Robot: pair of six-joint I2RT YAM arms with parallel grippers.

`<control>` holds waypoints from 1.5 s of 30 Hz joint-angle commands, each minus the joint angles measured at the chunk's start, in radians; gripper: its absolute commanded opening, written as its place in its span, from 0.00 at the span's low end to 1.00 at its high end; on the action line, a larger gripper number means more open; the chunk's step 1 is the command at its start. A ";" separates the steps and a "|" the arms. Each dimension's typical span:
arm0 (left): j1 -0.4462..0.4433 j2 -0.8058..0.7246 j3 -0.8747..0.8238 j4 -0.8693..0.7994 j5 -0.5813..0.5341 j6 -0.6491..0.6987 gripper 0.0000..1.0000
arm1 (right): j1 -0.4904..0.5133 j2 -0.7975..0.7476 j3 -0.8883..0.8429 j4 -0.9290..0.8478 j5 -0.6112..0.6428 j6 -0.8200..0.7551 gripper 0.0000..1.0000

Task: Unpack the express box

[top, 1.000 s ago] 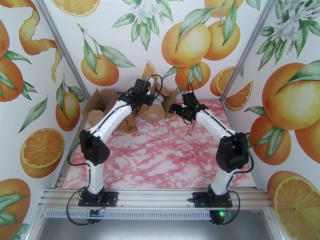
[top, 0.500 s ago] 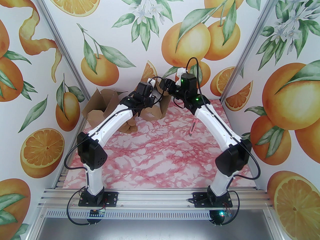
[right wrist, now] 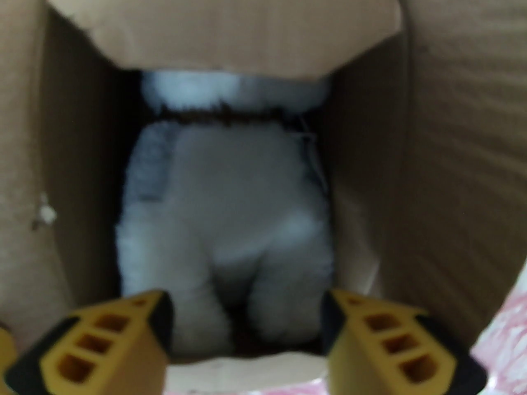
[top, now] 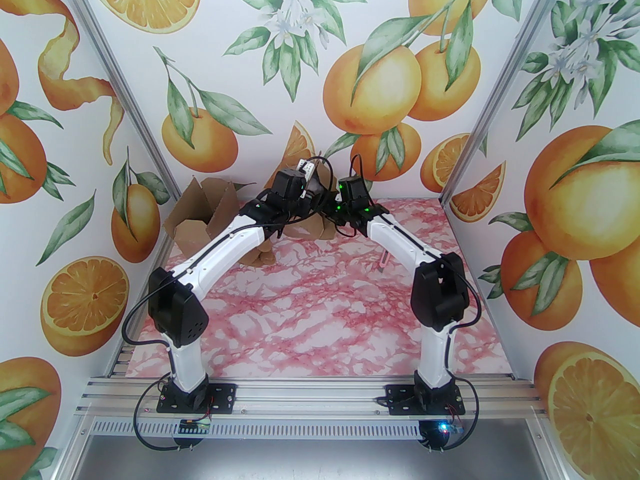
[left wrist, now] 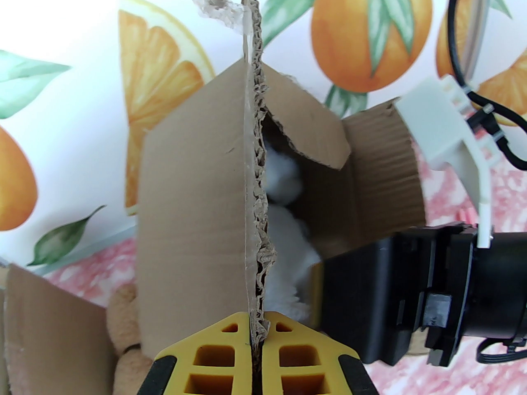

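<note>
While the left gripper (left wrist: 256, 344) sits pinched tight on the raw edge of a cardboard flap (left wrist: 193, 204), the step in hand reads as pulling out the contents; not yet done.

Nearest on the table (top: 310, 318): a pink cutter (top: 383, 262) beside the right forearm, and a tan plush toy (top: 260, 255) partly hidden by the left forearm, outside any carton.

Beyond these, at the far end: the express box (top: 305, 228), its mouth apparently turned toward the right arm. A second opened carton (top: 195, 218) stands to its left by the wall.

Right gripper (right wrist: 245, 303) is at the box mouth, jaws wide, holding nothing, one finger on each side of the near end of a white plush toy (right wrist: 230, 204).

Deeper in, the toy lies wholly within the walls, and a far flap overhangs its other end.

Judgement: the next move calls for a short advance, closing on the soft body, then a straight draw out while the left holds the flap. The plush will compress, so grip deep.
</note>
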 commanded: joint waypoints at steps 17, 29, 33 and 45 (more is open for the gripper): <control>0.044 -0.059 -0.063 0.267 0.382 0.015 0.00 | 0.018 0.302 0.350 -0.363 -0.073 -0.158 0.50; 0.158 0.006 -0.007 0.006 0.183 -0.204 0.00 | 0.015 -0.003 0.250 -0.108 -0.169 -0.154 0.00; 0.162 0.035 0.010 -0.042 0.137 -0.214 0.00 | -0.011 -0.167 0.040 0.128 -0.191 -0.041 0.00; 0.163 0.085 0.035 -0.133 0.151 -0.271 0.00 | -0.169 -0.353 -0.146 0.300 -0.194 0.068 0.00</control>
